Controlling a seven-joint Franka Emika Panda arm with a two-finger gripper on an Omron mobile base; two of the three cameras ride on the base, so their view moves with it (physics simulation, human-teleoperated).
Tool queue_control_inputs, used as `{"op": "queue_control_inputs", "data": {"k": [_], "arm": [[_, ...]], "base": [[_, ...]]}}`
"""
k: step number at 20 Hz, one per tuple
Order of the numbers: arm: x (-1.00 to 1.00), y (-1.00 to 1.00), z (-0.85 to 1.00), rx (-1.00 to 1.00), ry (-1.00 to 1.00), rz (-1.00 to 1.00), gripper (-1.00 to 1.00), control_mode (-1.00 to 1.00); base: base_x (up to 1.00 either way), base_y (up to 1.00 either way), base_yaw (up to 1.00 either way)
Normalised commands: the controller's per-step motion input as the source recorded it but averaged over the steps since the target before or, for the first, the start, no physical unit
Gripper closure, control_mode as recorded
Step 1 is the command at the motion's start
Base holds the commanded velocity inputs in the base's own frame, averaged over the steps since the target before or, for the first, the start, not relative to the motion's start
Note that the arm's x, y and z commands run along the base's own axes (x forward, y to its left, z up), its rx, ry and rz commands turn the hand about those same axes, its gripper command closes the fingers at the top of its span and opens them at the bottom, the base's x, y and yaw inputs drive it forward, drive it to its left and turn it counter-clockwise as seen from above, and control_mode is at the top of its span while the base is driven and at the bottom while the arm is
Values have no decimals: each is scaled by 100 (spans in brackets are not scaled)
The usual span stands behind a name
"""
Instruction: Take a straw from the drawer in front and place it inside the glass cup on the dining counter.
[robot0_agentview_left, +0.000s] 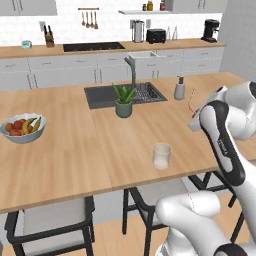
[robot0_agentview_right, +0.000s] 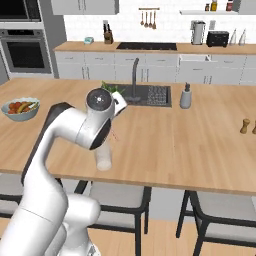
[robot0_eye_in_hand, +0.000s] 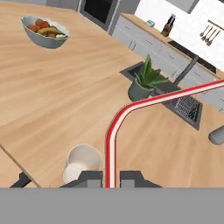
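My gripper (robot0_eye_in_hand: 110, 179) is shut on the red-pink straw (robot0_eye_in_hand: 114, 131). The straw rises between the fingertips, bends and runs off to the right in the hand view. In the left base view the straw (robot0_agentview_left: 191, 102) is a thin line above my wrist. The glass cup (robot0_eye_in_hand: 83, 162) stands upright just down-left of the fingertips, near the front edge of the light-wood dining counter (robot0_eye_in_hand: 52, 92). The same glass cup (robot0_agentview_left: 161, 156) sits left of my forearm in the left base view, and the glass cup (robot0_agentview_right: 103, 159) is partly behind my arm in the right base view. The drawer is in the back counter behind the sink.
A fruit bowl (robot0_agentview_left: 22, 127) sits at the counter's left. A potted plant (robot0_agentview_left: 124, 101) stands by the dark sink (robot0_agentview_left: 102, 96), with a grey soap dispenser (robot0_agentview_left: 179, 89) to its right. Two small shakers (robot0_agentview_right: 245, 126) stand far right. Chairs (robot0_agentview_left: 50, 220) are tucked under the front edge.
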Motion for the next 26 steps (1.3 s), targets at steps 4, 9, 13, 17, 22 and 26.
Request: {"op": "queue_control_inputs", "data": {"k": [4,9,13,17,22,26], "arm": [[26,25,0,17,0,10,100,-100],[16,8,-2,19,-1,16,100,-100],[0,0,-7,17,-2,27,100,-100],[0,0,-11,14,0,31,100,-100],[0,7,-16,13,0,33,100,-100],[0,13,-23,14,0,30,100,-100]], "base": [[0,0,0],[0,0,0],[0,0,0],[0,0,0],[0,0,0],[0,0,0]]}}
